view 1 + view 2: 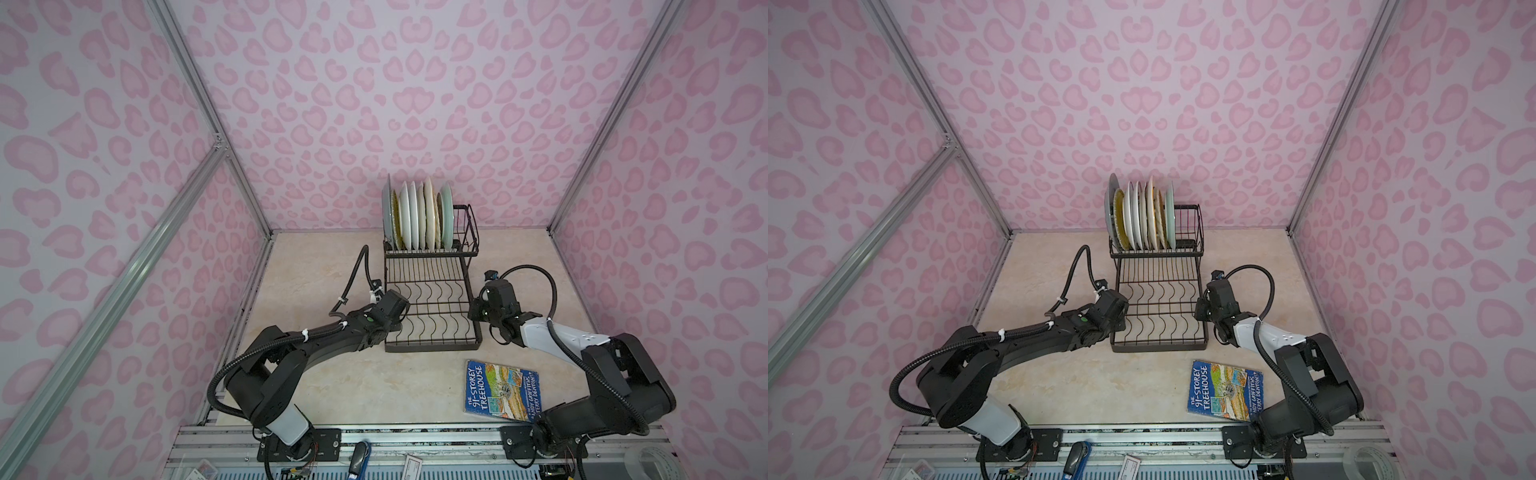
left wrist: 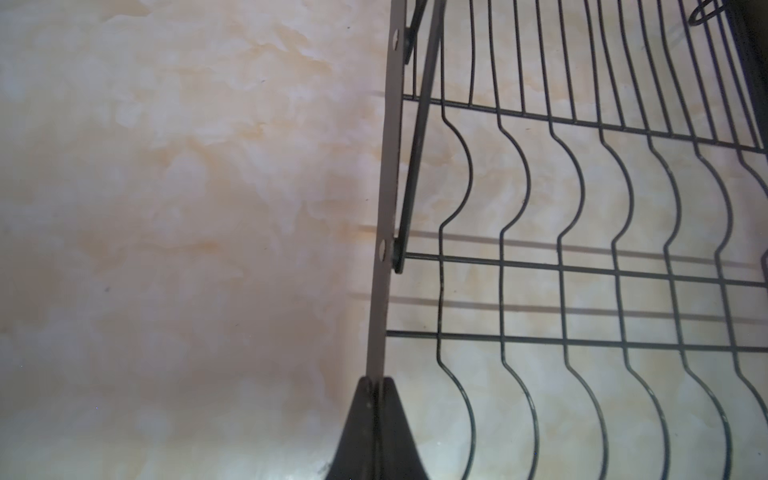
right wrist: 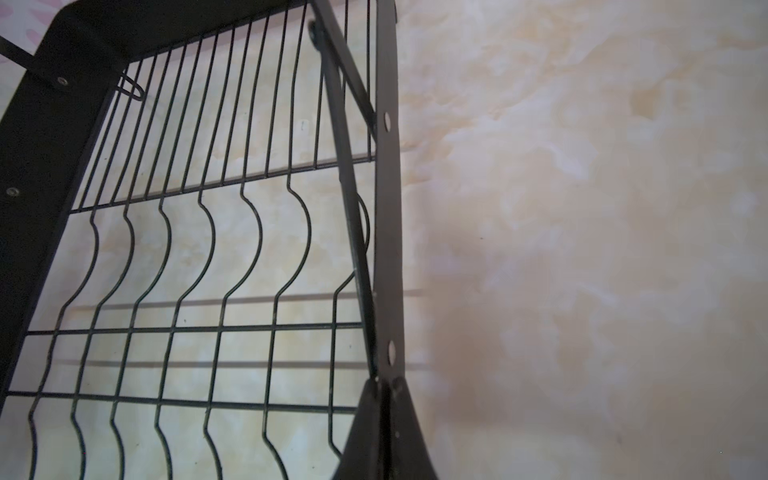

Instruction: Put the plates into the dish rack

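Plates [image 1: 415, 216] crowd the dish rack [image 1: 434, 348]; your left gripper [image 2: 376, 399] and right gripper [image 3: 384, 399] clamp its sides, so uneven pulls could tip them.

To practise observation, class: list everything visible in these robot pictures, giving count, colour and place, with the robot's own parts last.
plates: eight, teal-grey, yellow, orange, green, white, upright in raised basket
dish rack: one, black wire, table's far middle
book: one, blue, on table, near right
table: one, cream marbled
left arm: one, black and white, jaws shut on rack's left rail
right arm: one, black and white, jaws shut on rack's right rail
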